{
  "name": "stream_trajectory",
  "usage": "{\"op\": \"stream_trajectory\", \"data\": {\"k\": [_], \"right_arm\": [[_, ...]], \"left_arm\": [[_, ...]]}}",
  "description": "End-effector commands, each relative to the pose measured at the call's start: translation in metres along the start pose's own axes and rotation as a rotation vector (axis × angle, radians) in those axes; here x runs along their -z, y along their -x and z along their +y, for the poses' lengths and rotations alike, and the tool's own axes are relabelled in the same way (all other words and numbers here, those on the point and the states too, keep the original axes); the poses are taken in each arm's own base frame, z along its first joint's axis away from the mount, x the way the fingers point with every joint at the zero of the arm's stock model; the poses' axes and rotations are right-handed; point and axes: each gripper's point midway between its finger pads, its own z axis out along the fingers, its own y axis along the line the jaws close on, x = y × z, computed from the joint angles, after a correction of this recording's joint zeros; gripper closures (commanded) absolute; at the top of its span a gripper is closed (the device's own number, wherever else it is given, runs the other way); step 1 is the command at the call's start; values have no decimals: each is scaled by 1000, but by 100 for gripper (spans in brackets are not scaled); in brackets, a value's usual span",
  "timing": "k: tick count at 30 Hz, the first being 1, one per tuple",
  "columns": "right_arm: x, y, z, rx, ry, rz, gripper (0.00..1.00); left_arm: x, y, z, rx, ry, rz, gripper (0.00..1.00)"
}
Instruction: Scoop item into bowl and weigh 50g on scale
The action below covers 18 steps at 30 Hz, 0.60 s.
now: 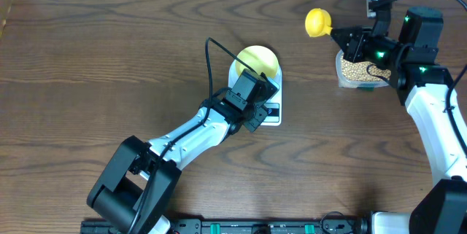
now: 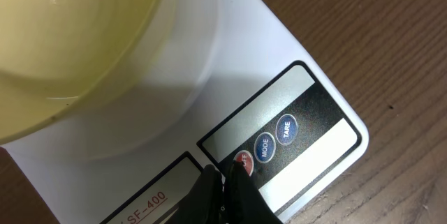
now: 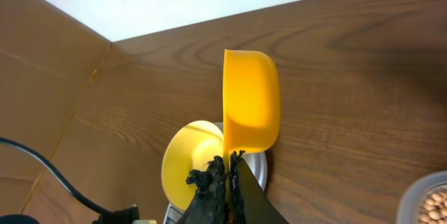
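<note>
The pale yellow bowl point(image 1: 257, 60) stands on the white scale point(image 1: 273, 117) at mid-table, and in the left wrist view the bowl point(image 2: 70, 42) looks empty. My left gripper point(image 1: 257, 112) is shut with nothing in it. Its fingertips point(image 2: 225, 176) rest at the red button point(image 2: 244, 161) on the scale's front panel point(image 2: 307, 133). My right gripper point(image 1: 338, 34) is shut on the handle of a bright yellow scoop point(image 1: 318, 22), held above the table left of the tub. The scoop point(image 3: 251, 102) shows on its side. Tan beans point(image 1: 356, 69) fill the clear tub.
The clear tub point(image 1: 344, 81) sits at the right, under my right arm; its edge point(image 3: 427, 199) shows at the right wrist view's lower corner. A black cable point(image 1: 209, 59) loops over the left arm. A white surface point(image 3: 42, 63) borders the table's far side.
</note>
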Motion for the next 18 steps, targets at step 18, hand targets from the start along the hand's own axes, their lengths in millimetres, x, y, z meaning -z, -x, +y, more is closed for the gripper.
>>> {"op": "stream_trajectory", "data": {"k": [18], "right_arm": [[18,21,-25,16,-97,-65,99]], "left_arm": [[-4,-10,6,13,33,37,92]]}}
